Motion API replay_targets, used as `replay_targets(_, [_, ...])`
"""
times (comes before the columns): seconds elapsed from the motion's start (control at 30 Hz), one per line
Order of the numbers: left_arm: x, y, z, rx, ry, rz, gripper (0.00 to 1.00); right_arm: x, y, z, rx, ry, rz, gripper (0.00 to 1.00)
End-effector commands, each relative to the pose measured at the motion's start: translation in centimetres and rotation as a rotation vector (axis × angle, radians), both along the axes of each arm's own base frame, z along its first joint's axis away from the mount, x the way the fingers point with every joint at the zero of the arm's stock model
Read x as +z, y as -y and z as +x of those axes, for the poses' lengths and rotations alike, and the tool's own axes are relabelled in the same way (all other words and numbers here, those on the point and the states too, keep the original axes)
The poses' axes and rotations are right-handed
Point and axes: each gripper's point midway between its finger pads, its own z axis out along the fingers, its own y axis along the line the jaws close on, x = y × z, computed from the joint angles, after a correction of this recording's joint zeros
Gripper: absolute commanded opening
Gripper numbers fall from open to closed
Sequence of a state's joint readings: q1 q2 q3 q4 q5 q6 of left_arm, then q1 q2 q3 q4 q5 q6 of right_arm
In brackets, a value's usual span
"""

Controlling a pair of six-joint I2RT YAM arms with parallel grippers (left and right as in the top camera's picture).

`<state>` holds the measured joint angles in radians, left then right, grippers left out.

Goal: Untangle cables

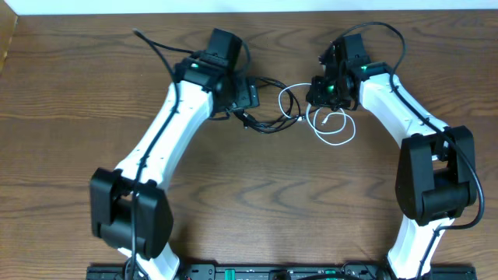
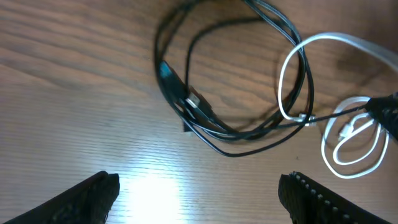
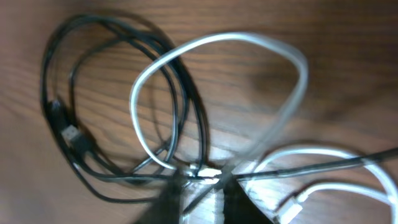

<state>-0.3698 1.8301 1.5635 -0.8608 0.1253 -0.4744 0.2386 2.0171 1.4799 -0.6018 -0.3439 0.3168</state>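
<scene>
Just ahead of the left claw [image 2: 200, 190], whose fingers stand spread wide and empty over the counter [image 2: 74, 74], the black cable [image 2: 194, 101] lies in a loose loop, its long axis running away to the right. Farther along, the white cable [image 2: 283, 81] crosses it. The right claw [image 3: 202, 186] sits right on that crossing, though blur hides whether it pinches anything. I judge that claw the nearer one for the pull.
</scene>
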Motion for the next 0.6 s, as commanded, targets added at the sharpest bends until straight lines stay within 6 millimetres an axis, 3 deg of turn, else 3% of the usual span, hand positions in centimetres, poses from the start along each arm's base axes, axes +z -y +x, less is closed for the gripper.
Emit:
replay_targets(0.0, [-3.3,1.4,-0.5,0.049,-0.082,0.004,0.83,0.8,-1.2,-0.1,0.047,0.014,0.055,0.01])
replay_targets(0.03, [-4.7,2.7,-0.5,0.025,-0.109,-0.020,0.77,0.8,-1.1,0.0,0.043,0.017,0.056,0.01])
replay_targets(0.13, [-7.8,5.3,-0.5,-0.021,-0.165,-0.085,0.76,1.3,-0.7,0.3,0.038,0.022,0.084,0.01])
replay_targets(0.23, [-10.8,6.5,-0.4,-0.035,-0.211,-0.115,0.73,3.1,-0.7,0.8,0.055,0.068,0.133,0.01])
replay_targets(0.3, [-12.7,6.9,-0.5,-0.018,-0.247,-0.128,0.70,5.1,-0.4,1.3,0.064,0.127,0.152,0.01])
replay_targets(0.37, [-13.9,7.2,-0.5,-0.022,-0.261,-0.141,0.59,8.2,0.2,1.8,0.060,0.212,0.157,0.01])
replay_targets(0.57, [-14.8,8.1,-0.1,-0.017,-0.267,-0.182,0.43,16.6,1.6,1.6,0.042,0.418,0.174,0.01])
